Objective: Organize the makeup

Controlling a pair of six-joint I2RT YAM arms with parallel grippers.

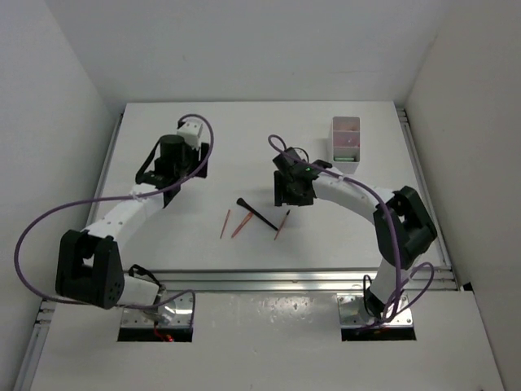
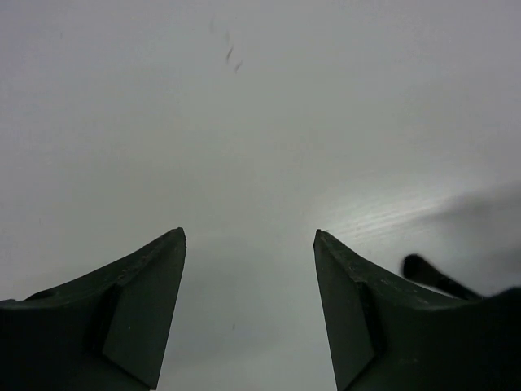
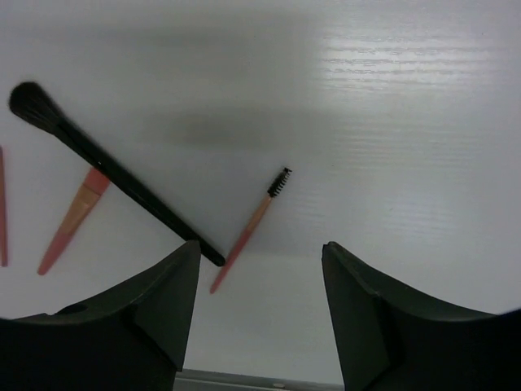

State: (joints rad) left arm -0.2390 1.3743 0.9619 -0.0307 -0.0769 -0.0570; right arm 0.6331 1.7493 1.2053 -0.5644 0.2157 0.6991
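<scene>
Left pincer [image 2: 248,236]: spread, nothing between the fingers, over bare worktop [image 1: 187,244] well left of the black brush [image 1: 256,213].

Thin pink pencil [image 1: 225,224]: flat on the worktop, just left of the brush, not touching it.

Second pink pencil [image 1: 241,226]: its upper end meets the brush handle and seems to be tucked under it. Lifting it may drag the brush.

Brush: lies slanted. Looks light, with a stiff handle and a soft head. Best taken mid-handle, not by the bristles.

Spoolie wand [image 3: 252,228]: just right of the brush's handle end; can't tell if they touch. Slim, rigid, likely to roll. Pinch across the middle of the shaft, fingers right down at the surface.

Right pincer [image 3: 260,246]: spread, empty, hovers over the wand.

White compartment box [image 1: 346,138]: well right of and beyond the brush. Pink and green contents, too small to name.
</scene>
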